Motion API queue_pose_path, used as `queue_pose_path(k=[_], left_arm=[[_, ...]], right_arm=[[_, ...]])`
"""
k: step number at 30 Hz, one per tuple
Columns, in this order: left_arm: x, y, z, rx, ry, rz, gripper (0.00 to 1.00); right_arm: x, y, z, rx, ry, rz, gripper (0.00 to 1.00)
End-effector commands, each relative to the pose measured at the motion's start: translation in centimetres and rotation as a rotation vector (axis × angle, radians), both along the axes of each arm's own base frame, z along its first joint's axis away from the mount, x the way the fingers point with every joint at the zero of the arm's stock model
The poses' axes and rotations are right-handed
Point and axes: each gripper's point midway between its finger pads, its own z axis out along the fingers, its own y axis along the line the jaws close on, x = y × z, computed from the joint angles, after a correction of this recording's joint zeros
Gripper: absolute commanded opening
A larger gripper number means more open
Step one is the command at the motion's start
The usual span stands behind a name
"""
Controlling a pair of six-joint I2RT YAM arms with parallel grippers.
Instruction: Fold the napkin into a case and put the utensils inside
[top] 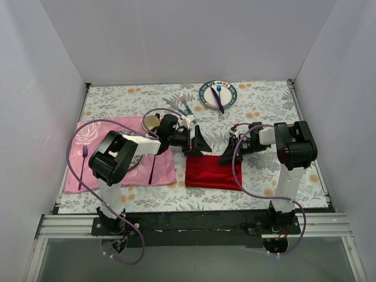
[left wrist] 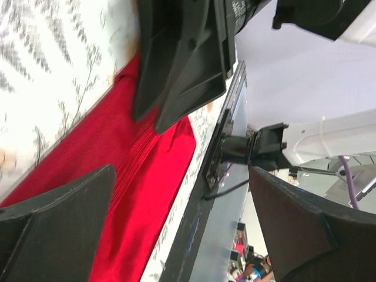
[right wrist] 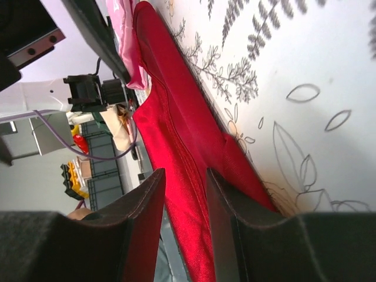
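Observation:
The red napkin (top: 211, 172) lies folded into a flat rectangle on the floral tablecloth, just right of the pink mat. My left gripper (top: 197, 143) hovers at its far left corner, jaws wide open and empty, the napkin (left wrist: 147, 164) below it. My right gripper (top: 229, 154) is at the napkin's far right edge. Its jaws stand narrowly apart, and the napkin (right wrist: 176, 117) with its hem shows in the gap of the right gripper (right wrist: 185, 176). The teal-handled fork and knife (top: 179, 104) lie at the back, beyond both grippers.
A pink placemat (top: 126, 155) on the left carries a plate under my left arm, a purple spoon (top: 153, 169) and a purple fork (top: 83, 158). A cup (top: 151, 122) stands behind it. A plate (top: 218, 94) at the back holds a blue fork and a purple knife.

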Motion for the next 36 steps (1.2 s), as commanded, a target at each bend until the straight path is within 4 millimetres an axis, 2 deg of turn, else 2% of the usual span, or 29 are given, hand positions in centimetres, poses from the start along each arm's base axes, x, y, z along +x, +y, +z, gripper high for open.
queue_pose_path(k=[1,5,8,10,11,13,14,17,20,22,26,31,32,36], left_arm=[[2.1,-1.7,0.4,-0.038,-0.013,0.021,0.98],[2.0,-1.4,-3.5,0.044,0.066,0.04,0.98],[1.5,-0.2,-7.0,0.129,0.128,0.079,0.98],[1.2,0.3,-8.4,0.175,0.152,0.099,0.98],[1.1,0.6,-9.0,0.189,0.167,0.105,0.98],[1.1,0.7,-9.4,0.202,0.162,0.109,0.98],[1.2,0.8,-9.4,0.202,0.157,0.113,0.98],[1.4,0.6,-9.2,0.196,0.145,0.111,0.98],[1.5,0.6,-9.1,0.198,0.138,0.109,0.98],[1.4,0.7,-9.2,0.207,0.133,0.109,0.98],[1.2,0.8,-9.3,0.213,0.13,0.106,0.98],[1.3,0.9,-9.7,0.219,0.138,0.111,0.98],[1.4,0.8,-9.6,0.214,0.134,0.11,0.98],[1.7,0.4,-8.0,0.17,0.084,0.086,0.98]], right_arm=[[4.7,-2.3,-5.0,-0.239,-0.225,-0.02,0.44],[5.3,-2.2,-4.7,-0.239,-0.243,-0.01,0.44],[5.1,-2.4,-4.2,-0.241,-0.25,0.0,0.44],[5.0,-2.2,-3.2,-0.223,-0.255,0.01,0.44],[5.5,-2.0,-2.0,-0.211,-0.281,0.01,0.44],[5.7,-1.6,0.0,-0.168,-0.29,0.009,0.45],[5.8,-1.4,1.8,-0.151,-0.304,0.005,0.46],[5.1,-0.8,5.3,-0.083,-0.305,-0.002,0.51],[3.9,-0.7,6.6,-0.057,-0.26,-0.012,0.55],[3.1,-0.8,6.1,-0.068,-0.227,-0.013,0.56],[2.2,-2.0,3.7,-0.168,-0.234,0.019,0.57],[0.8,-2.6,0.5,-0.181,-0.12,0.008,0.52],[0.6,-2.7,-0.4,-0.189,-0.088,0.004,0.52],[1.3,-3.1,-1.8,-0.22,-0.062,-0.007,0.5]])
